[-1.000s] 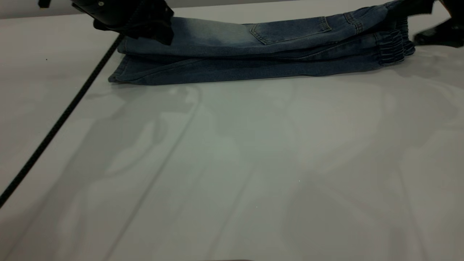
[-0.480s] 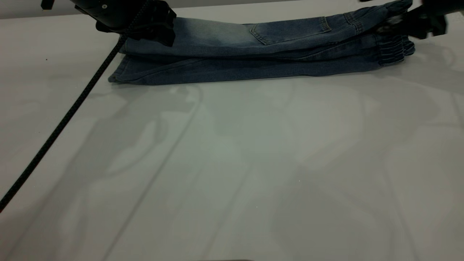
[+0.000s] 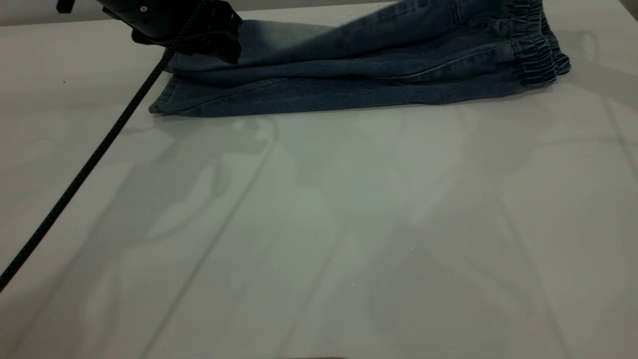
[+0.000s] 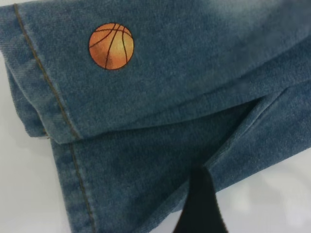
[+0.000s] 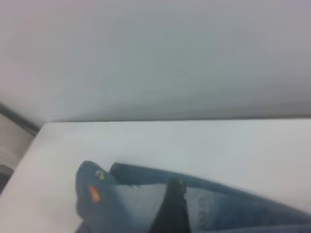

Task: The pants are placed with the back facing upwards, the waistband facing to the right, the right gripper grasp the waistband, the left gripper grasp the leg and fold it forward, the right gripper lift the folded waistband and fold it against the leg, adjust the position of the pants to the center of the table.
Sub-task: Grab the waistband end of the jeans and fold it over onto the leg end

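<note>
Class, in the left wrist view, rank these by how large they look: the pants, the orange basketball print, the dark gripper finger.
1. the pants
2. the dark gripper finger; being nearer the camera enlarges it
3. the orange basketball print

The table (image 3: pixel 319 224) is seen bearing the folded pants (image 3: pixel 349 85) at its far edge, with a black cable (image 3: pixel 84 169) trailing across its left side.

I'm working at a bare test bench. A wide pale counter (image 3: pixel 319 224) fills my view. A plain wall (image 5: pixel 155 53) rises behind it.
</note>
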`<state>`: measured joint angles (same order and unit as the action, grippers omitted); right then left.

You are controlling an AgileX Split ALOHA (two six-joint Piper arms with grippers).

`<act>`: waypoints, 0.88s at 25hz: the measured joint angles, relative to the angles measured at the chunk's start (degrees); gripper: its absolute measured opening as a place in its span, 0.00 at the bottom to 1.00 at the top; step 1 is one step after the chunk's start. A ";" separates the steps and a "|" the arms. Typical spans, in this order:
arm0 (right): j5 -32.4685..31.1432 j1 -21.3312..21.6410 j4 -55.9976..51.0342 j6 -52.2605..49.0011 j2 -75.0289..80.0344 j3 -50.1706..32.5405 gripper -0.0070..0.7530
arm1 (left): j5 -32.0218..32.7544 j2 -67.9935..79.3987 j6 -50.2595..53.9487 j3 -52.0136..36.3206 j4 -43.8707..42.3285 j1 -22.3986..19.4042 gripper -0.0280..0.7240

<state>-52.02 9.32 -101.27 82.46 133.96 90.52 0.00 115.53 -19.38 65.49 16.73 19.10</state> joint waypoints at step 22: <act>14.14 2.53 44.87 -34.32 3.72 0.17 0.79 | -1.32 1.87 0.00 0.04 0.05 0.00 0.71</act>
<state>-37.88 11.85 -56.41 48.13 137.68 90.69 -1.32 117.40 -19.38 65.54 16.78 19.10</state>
